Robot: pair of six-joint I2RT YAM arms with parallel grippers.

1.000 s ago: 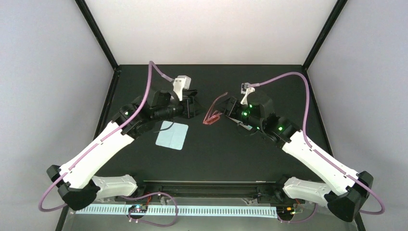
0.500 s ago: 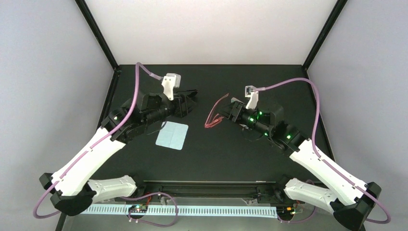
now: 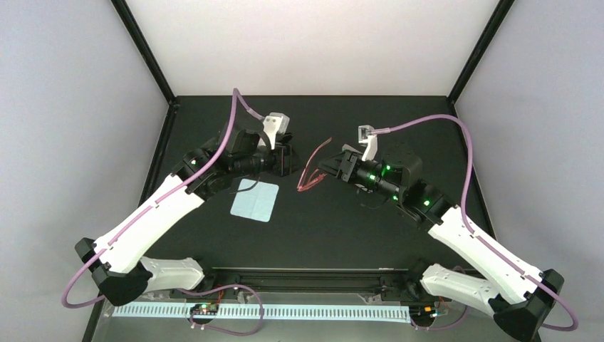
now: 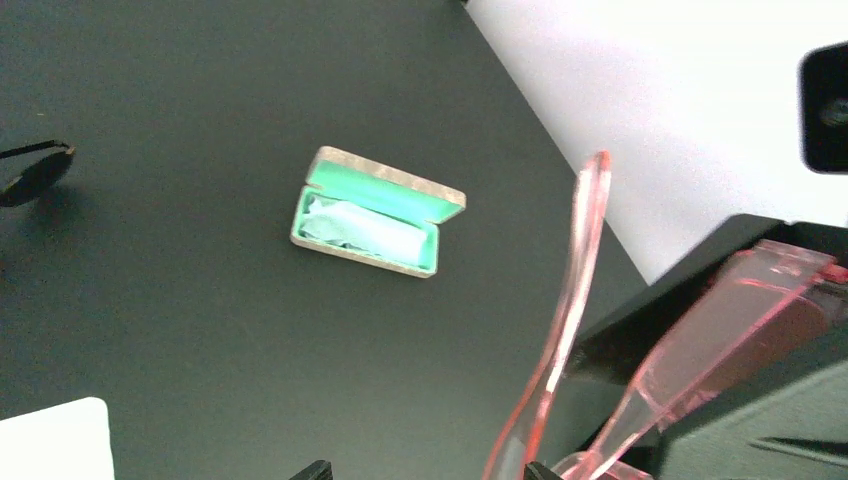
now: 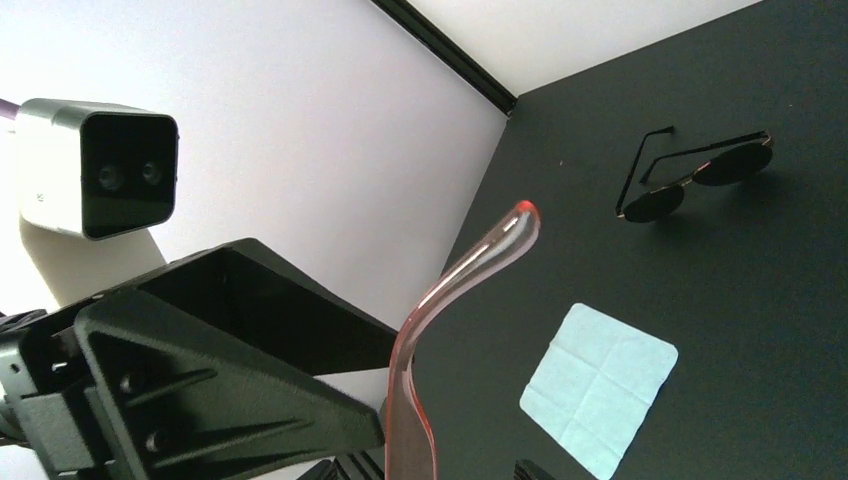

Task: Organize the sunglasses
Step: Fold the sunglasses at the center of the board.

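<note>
1. The sunglasses [image 3: 308,174] are held off the table [image 3: 342,235] above its far half, between the two grippers. One end is grasped by the right gripper [image 3: 329,166].
2. That grasp is cut off at the lower edge of the right wrist view, where only one pink arm is seen rising from between the fingertips [image 5: 528,470]. In the left wrist view the pink frame is seen clamped between that gripper's black jaws.
3. The lenses are hard to make out in every view.
4. The left gripper [image 3: 288,154] is placed just beside the sunglasses. Its fingertips [image 4: 318,470] are barely seen at the bottom edge, spread apart and released. The free pink arm passes between them, and contact cannot be told.
5. An open case [image 4: 375,225] with a green lining is seen on the table in the left wrist view only.
6. A black pair [image 5: 695,180] is laid unfolded on the table and is cropped by the left wrist view's edge.
7. A pale blue cloth [image 3: 255,201] is spread flat on the near side of the left gripper.
</note>
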